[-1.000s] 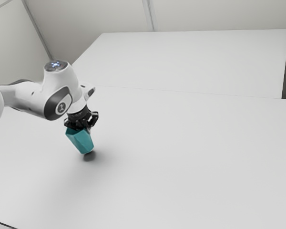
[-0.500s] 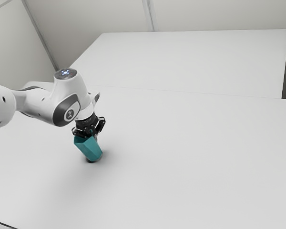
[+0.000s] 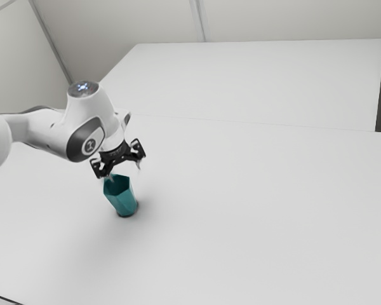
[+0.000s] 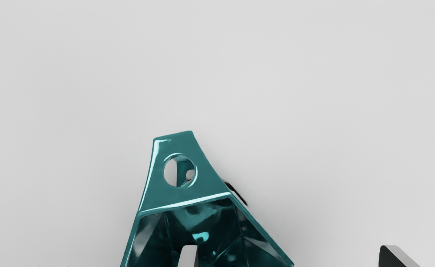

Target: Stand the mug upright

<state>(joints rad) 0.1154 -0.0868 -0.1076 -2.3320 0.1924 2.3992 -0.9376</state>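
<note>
The teal mug stands on the table with its opening up; whether a slight lean is left in it I cannot tell. Just above its rim is my gripper, fingers spread wide and not holding it. From the wrist camera, my gripper has one fingertip over the opening of the mug and the other outside the rim, over bare table. The flat handle with a round hole juts out from the mug's rim. The mug's base is hidden in the wrist view.
The white table extends around the mug. Behind it lies another pale surface, with walls beyond. A dark edge line crosses the exterior view's lower left corner.
My gripper has opened, let go of the mug and risen off it. The mug, first held tilted, moved toward the exterior view's right and down onto the table, and now stands straighter.
</note>
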